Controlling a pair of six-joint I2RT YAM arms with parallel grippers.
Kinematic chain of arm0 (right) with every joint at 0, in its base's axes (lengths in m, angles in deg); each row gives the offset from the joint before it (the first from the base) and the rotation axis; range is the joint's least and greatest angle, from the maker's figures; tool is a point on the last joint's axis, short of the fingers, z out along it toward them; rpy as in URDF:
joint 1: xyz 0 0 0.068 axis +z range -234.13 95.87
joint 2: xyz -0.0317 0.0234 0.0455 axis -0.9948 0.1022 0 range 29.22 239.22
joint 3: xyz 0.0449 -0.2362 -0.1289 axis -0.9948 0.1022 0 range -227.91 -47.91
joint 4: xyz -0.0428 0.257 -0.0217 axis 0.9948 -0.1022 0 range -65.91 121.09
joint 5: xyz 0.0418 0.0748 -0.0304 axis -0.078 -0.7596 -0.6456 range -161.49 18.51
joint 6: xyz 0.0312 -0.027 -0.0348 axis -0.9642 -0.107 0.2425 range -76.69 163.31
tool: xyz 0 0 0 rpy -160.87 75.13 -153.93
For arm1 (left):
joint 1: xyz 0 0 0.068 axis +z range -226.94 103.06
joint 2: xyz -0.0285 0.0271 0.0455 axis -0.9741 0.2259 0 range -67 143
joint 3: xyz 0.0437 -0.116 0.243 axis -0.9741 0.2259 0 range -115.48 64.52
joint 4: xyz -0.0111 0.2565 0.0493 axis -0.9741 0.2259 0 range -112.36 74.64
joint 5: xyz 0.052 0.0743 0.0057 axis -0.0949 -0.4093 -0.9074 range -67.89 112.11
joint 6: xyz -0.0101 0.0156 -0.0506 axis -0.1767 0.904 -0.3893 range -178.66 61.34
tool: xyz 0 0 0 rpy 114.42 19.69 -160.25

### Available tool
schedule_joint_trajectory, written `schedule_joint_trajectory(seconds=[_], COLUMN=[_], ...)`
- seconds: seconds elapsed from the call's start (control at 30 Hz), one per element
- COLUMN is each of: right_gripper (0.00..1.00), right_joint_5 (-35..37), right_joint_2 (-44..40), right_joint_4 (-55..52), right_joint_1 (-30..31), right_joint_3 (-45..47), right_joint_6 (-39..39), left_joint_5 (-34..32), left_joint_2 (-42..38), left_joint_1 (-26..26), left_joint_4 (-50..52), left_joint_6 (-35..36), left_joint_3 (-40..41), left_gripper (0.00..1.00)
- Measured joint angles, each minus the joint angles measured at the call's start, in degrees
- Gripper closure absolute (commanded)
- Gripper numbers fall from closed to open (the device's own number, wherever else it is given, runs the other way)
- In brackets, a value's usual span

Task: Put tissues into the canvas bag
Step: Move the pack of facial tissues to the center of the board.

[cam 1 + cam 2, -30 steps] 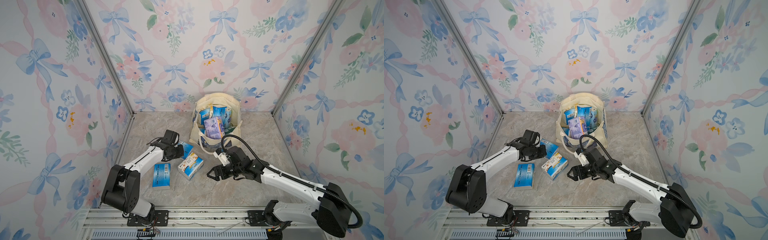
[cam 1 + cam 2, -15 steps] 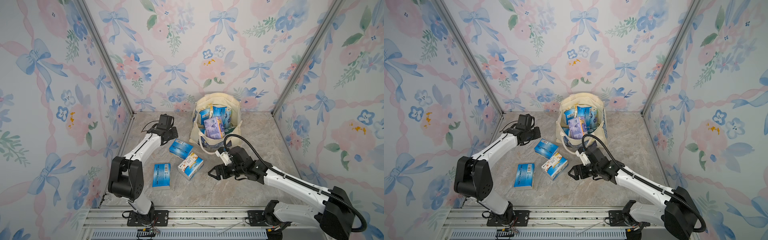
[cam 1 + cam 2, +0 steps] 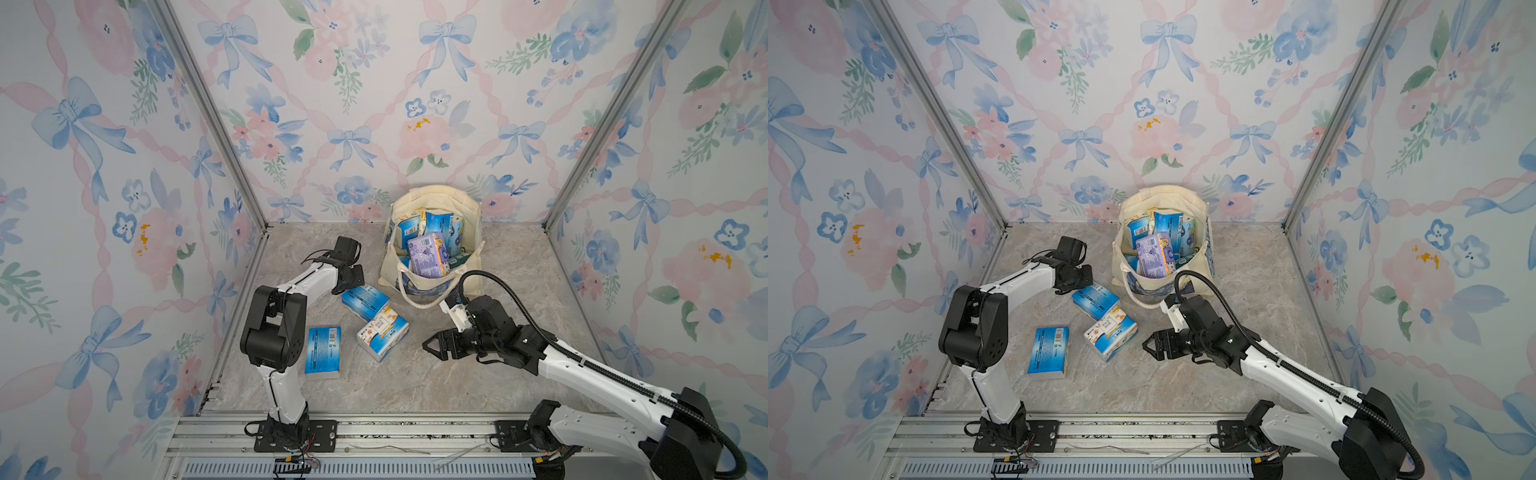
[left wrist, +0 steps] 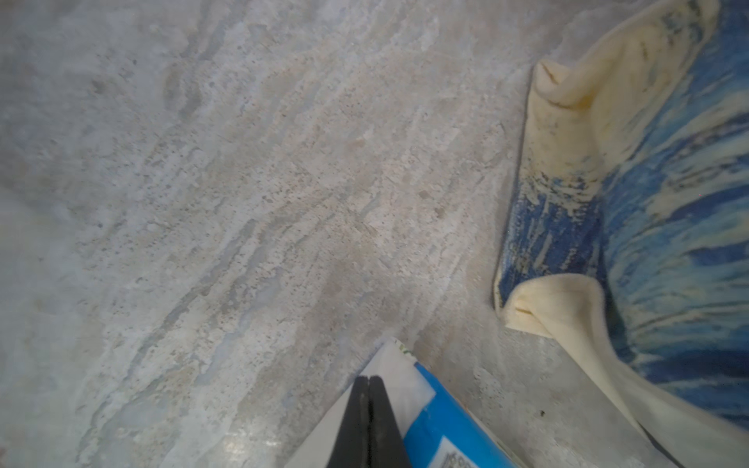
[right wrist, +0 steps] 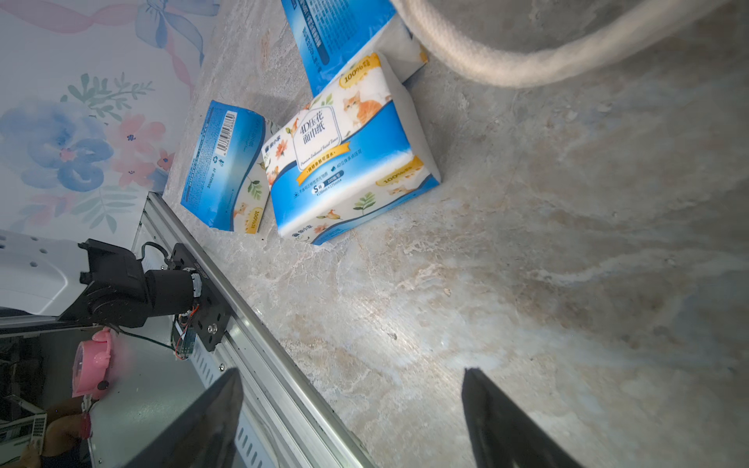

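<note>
Right gripper [image 3: 431,352] fingers apart, empty; cat-print tissue pack [image 3: 382,336] at its 9 o'clock, likely next pick: needs squaring up, closing in. Left gripper [image 4: 368,381] fingers together over corner of blue pack [image 3: 365,300], holding nothing. Canvas bag [image 3: 471,220] at 12 o'clock, part-filled.

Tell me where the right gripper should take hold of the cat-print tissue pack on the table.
Pinch the cat-print pack at mid-body from above, the open right gripper straddling its two long sides. It lies flat, print up, with one long side butting another blue pack, so that side looks blocked; the soft wrap should give.
</note>
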Motion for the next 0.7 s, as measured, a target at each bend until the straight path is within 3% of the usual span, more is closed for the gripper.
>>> schedule_joint_trajectory(seconds=[0.5,0.7], right_gripper=[0.14,0.14], right_joint_5=[0.24,-0.50], right_joint_2=[-0.74,-0.74], right_joint_4=[0.31,0.83], right_joint_1=[-0.98,-0.72], right_joint_3=[0.94,0.92], right_joint_6=[-0.46,-0.02], left_joint_5=[9.64,8.41], left_joint_2=[-3.80,-7.13], left_joint_1=[-9.18,-8.02], left_joint_4=[-0.37,2.62], left_joint_6=[-2.75,-3.04], left_joint_3=[11.63,11.15], left_gripper=[0.96,0.95])
